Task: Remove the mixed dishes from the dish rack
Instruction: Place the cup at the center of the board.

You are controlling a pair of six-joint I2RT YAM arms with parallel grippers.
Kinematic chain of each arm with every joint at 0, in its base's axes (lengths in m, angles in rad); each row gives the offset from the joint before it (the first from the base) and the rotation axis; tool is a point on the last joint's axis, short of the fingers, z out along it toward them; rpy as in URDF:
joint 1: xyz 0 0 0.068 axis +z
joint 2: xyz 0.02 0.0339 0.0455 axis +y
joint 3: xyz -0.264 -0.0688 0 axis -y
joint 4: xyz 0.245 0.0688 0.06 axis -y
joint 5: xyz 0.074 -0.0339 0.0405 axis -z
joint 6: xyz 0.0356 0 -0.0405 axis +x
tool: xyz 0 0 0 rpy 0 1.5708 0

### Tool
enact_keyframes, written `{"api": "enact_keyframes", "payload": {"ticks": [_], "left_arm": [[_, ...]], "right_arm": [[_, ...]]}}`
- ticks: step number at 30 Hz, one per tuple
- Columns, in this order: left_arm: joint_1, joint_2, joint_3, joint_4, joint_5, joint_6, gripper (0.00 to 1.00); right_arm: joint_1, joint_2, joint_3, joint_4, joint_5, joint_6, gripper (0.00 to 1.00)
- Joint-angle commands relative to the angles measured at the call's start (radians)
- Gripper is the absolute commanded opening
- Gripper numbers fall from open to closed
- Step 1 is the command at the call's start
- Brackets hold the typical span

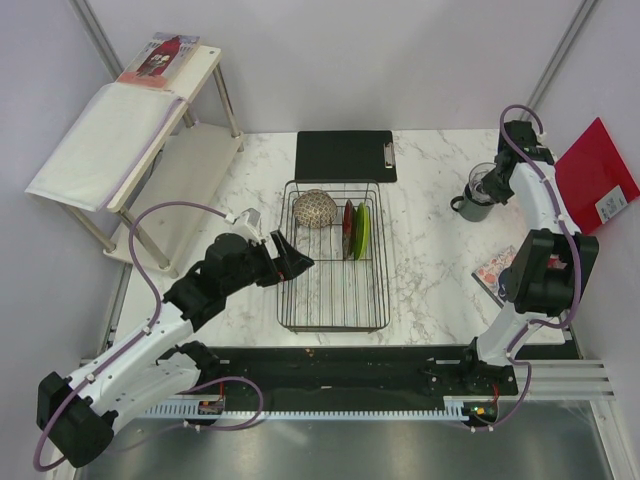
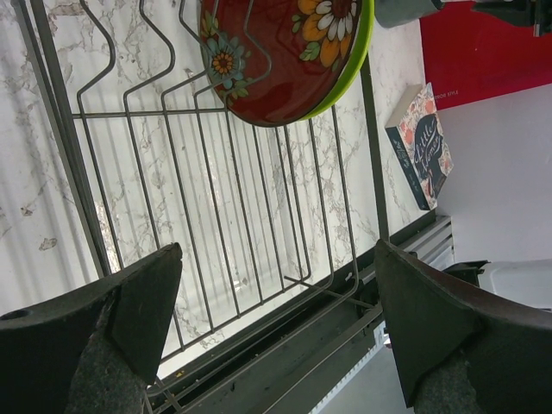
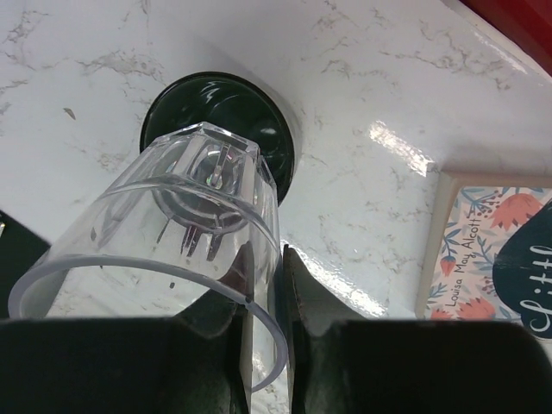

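Rack: 1 dish rack (image 1: pixel 330 292) mid-table; 3 dishes in it, all in the far half
Plates: 2, both on edge in the dividers; dark red patterned plate (image 2: pixel 267 65) on the left, lime-green plate (image 2: pixel 360 53) right behind it, touching or nearly, cannot tell which
Bowl: 1 speckled bowl (image 1: pixel 314 208) in the rack's far-left corner; just left of the plates
Mug: 1 dark mug (image 3: pixel 216 116) out of the rack; upright on the marble at far right, mouth up
Glass: 1 clear glass (image 3: pixel 164 233) out of the rack; off the table, tilted, base pointing at the mug's mouth; contact with the mug cannot be told
Left gripper (image 2: pixel 276 328): fingers spread wide, nothing between them; over the rack's left side, bare grid below, plates ahead
Right gripper (image 3: pixel 261 349): fingers closed on the glass wall at the rim, one inside, one outside; just beside the mug
Other: 1 black clipboard (image 1: pixel 345 155) beyond the rack; 1 floral book (image 1: pixel 494 270) right of the rack; 1 red folder (image 1: pixel 597 172) at the far-right edge
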Motion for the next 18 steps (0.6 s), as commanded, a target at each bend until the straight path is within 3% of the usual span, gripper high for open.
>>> {"api": "enact_keyframes", "payload": {"ticks": [1,6,12,18], "left_arm": [[0.002,0.010,0.004,0.004,0.000,0.023,0.98],[0.002,0.015,0.000,-0.004,-0.006,0.026,0.98],[0.002,0.029,0.007,-0.008,0.006,0.031,0.98],[0.002,0.039,0.009,-0.013,-0.003,0.032,0.98]], "right_arm": [[-0.006,-0.005,0.020,0.063,-0.038,0.035,0.00],[-0.007,0.036,-0.006,0.096,-0.056,0.034,0.00],[-0.006,0.047,-0.060,0.159,-0.101,0.017,0.30],[-0.006,0.022,-0.072,0.194,-0.115,0.014,0.41]]}}
